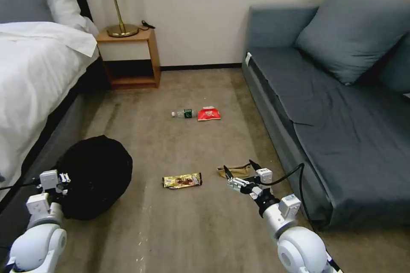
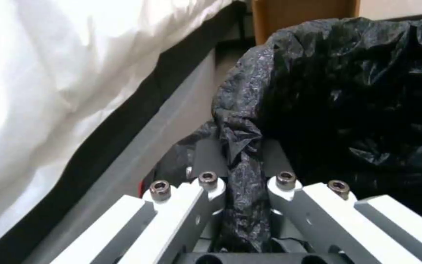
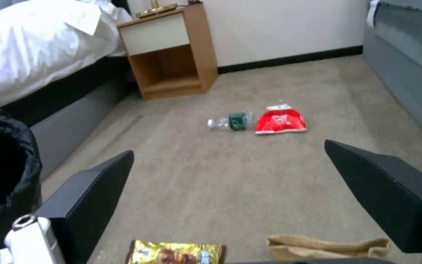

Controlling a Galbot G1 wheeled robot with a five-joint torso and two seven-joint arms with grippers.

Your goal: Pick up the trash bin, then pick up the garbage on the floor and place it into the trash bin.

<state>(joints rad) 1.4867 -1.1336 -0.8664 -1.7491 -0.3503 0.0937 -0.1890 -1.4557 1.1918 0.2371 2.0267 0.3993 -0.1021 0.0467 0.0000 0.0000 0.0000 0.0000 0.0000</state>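
Setting: carpet floor point(image 1: 188, 230) ran between a white-sheeted bed point(image 1: 34, 64) at the left of the head view and a grey-blue sofa point(image 1: 341, 128) at the right, with a wooden nightstand point(image 1: 130, 57) and brass lamp point(image 1: 119, 13) against the far wall.
Left gripper point(image 2: 243, 167): sat at the lower left of the head view beside the bed; its jaws were closed on a bunched fold of the black liner at the rim of the trash bin point(image 1: 96, 175).
Trash bin: stood at the lower left of the head view, close to the bed's side; whether it touched the floor could not be told.
Right gripper point(image 1: 242, 169): hung low at the lower centre-right of the head view, jaws spread wide and holding nothing, above and short of the crumpled brown paper bag point(image 1: 234, 170).
Snack bar wrapper point(image 1: 182, 181): gold-brown, lay flat at the lower centre, just left of the paper bag and apart from it.
Bottle point(image 1: 184, 114): small, clear, green-labelled, lay on its side at mid-frame.
Red snack packet point(image 1: 209, 113): lay just right of the bottle, well beyond the wrapper and bag.
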